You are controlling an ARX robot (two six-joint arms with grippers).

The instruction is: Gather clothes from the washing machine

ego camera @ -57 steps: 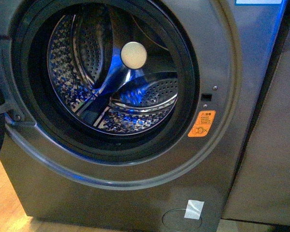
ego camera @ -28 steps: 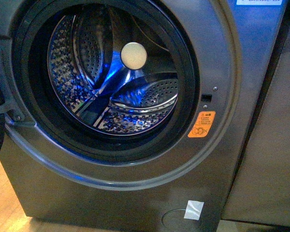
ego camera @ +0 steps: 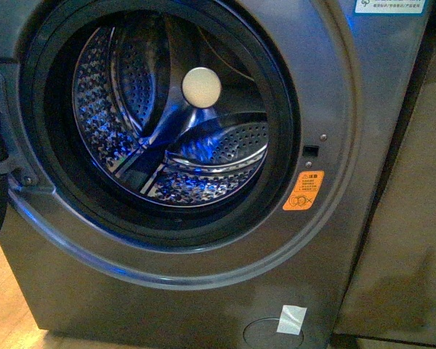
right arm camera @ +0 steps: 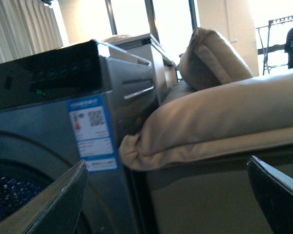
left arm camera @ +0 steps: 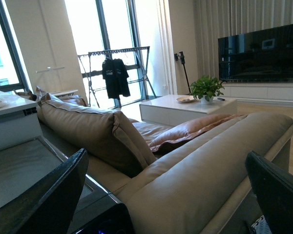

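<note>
The grey washing machine (ego camera: 334, 109) fills the front view, its porthole standing open. Inside the black gasket (ego camera: 280, 109) the perforated steel drum (ego camera: 218, 145) shows bare metal with blue glints and a pale round hub (ego camera: 201, 87). No clothes show in the drum. Neither arm appears in the front view. My left gripper (left arm camera: 171, 195) is open, its dark fingers (left arm camera: 44, 200) wide apart over a beige sofa (left arm camera: 195, 180). My right gripper (right arm camera: 168, 200) is open too, beside the washing machine's (right arm camera: 49, 122) upper corner with its blue label (right arm camera: 93, 131).
An orange sticker (ego camera: 303, 190) and a white label (ego camera: 291, 318) by the round filter cap (ego camera: 265, 333) mark the machine's front. A beige panel (ego camera: 414, 218) stands close on its right. The door hinge (ego camera: 0, 145) juts at the left. Wooden floor (ego camera: 3, 305) lies below.
The machine sits slightly lower in the front view, and more of the label at its top right shows. The drum's contents look the same.
</note>
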